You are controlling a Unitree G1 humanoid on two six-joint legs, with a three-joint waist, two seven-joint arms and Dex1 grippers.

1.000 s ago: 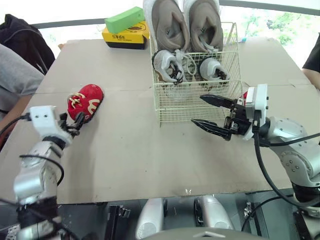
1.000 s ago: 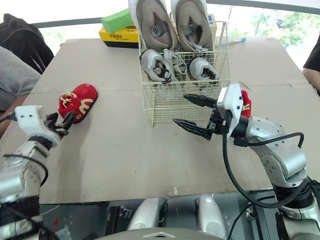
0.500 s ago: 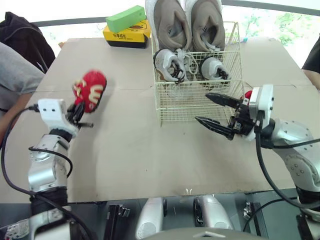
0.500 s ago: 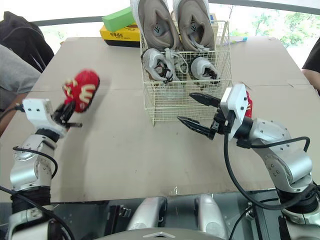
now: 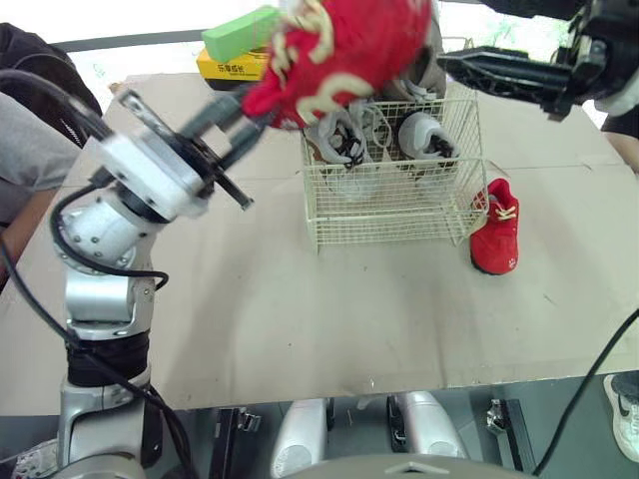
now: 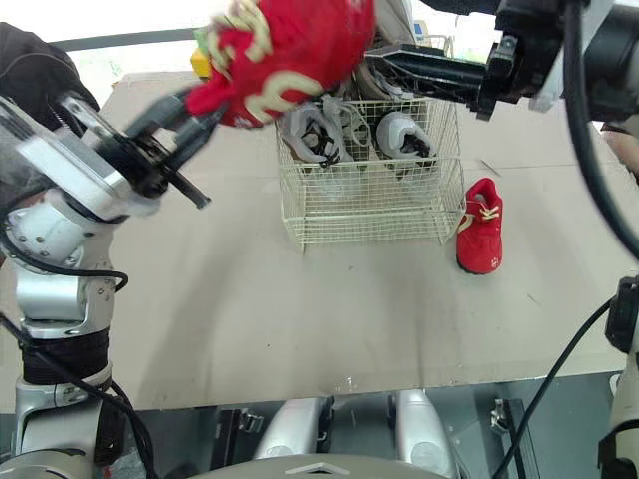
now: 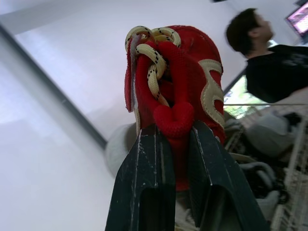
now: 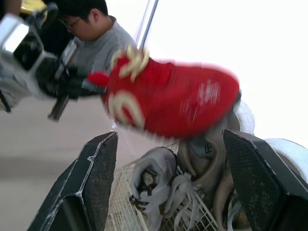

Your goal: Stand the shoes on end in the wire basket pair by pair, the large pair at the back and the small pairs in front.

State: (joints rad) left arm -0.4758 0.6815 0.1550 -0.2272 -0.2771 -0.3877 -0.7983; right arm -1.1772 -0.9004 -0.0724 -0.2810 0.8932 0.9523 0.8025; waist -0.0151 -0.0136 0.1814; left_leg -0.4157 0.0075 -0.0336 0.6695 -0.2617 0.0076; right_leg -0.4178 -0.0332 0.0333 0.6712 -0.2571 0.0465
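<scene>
Table (image 5: 300, 299) surface nearest the robot, bare. Above it the left gripper (image 7: 174, 129) pinches the heel collar of one red shoe (image 5: 344, 50) between both fingers, toe pointing away. This grip probably suits lowering the shoe on end into the wire basket (image 5: 384, 205). The shoe is held high over the basket's front left corner and is not yet inside it.

Its mate, the second red shoe (image 5: 496, 228), lies on the table just beside the basket's right wall, awaiting its turn. Inside the basket, the small grey pair (image 5: 424, 135) stands in the front row.

The right gripper (image 8: 169, 139) hangs above the basket's right side, fingers spread wide and holding nothing, perhaps ready to steady the incoming shoe.

The large tan pair (image 8: 202, 159) at the back is mostly covered by the held shoe. How much free room remains in the front row cannot be judged.

A yellow box (image 5: 225, 68) sits at the far edge.
</scene>
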